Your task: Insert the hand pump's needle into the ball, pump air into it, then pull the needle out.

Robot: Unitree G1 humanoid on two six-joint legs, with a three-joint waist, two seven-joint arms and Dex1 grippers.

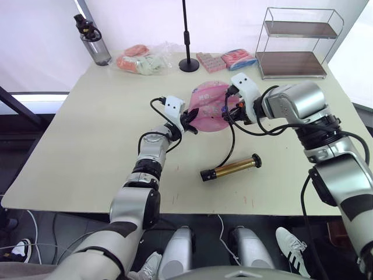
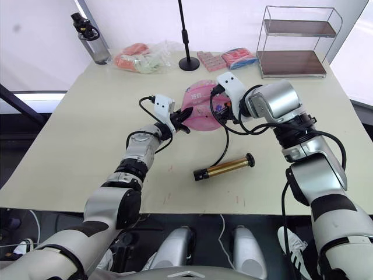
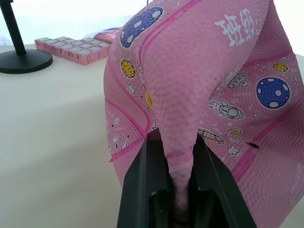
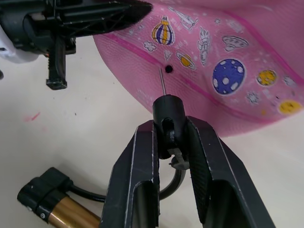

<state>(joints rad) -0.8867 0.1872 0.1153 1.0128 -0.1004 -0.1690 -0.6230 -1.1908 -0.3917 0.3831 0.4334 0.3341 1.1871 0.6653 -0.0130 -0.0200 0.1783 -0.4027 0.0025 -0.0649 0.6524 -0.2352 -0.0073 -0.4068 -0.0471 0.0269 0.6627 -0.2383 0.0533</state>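
The ball (image 3: 209, 95) sags like soft rubber skin; the left end effector (image 3: 178, 190) is clamped on a pinched fold of it. Just ahead of the right end effector (image 4: 166, 137), which grips the black fitting, the needle (image 4: 162, 81) nearly touches the valve hole. That pin looks bendable; holding the fitting seems wise.

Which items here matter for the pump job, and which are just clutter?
In play:
- ball, a fold pinched in the left pincer
- needle, its fitting held by the right pincer, tip just short of the ball's valve hole
- hand pump, lying on the table

Clutter:
- water bottle
- stand pole
- packets
- wire shelf
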